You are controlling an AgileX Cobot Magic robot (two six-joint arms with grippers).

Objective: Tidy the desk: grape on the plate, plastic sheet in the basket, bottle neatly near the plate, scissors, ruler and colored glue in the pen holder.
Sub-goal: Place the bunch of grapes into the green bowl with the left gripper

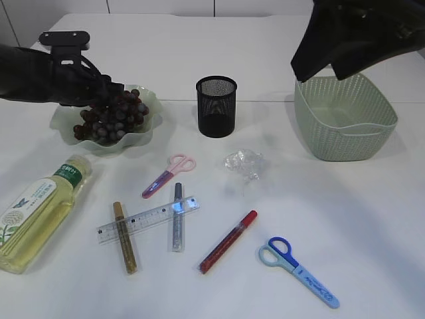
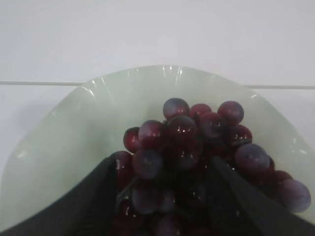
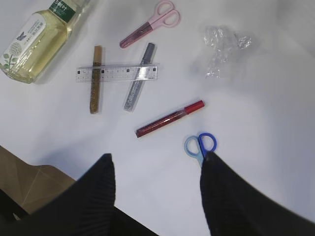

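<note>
A bunch of dark red grape (image 1: 109,118) lies on the pale green plate (image 1: 151,127), and my left gripper (image 2: 162,162) stands open astride it, one finger on each side. The bottle (image 1: 36,209) lies on its side at the front left. A clear ruler (image 1: 149,218) rests across gold (image 1: 125,238) and silver (image 1: 177,216) glue sticks; a red glue stick (image 1: 229,240) is to their right. Pink scissors (image 1: 171,171), blue scissors (image 1: 295,269) and the crumpled plastic sheet (image 1: 244,163) lie loose. My right gripper (image 3: 157,156) hangs open and empty, high over the front of the table.
The black mesh pen holder (image 1: 216,106) stands upright between plate and basket, with nothing showing inside it. The table's front edge and a brown floor area (image 3: 29,182) show in the right wrist view.
</note>
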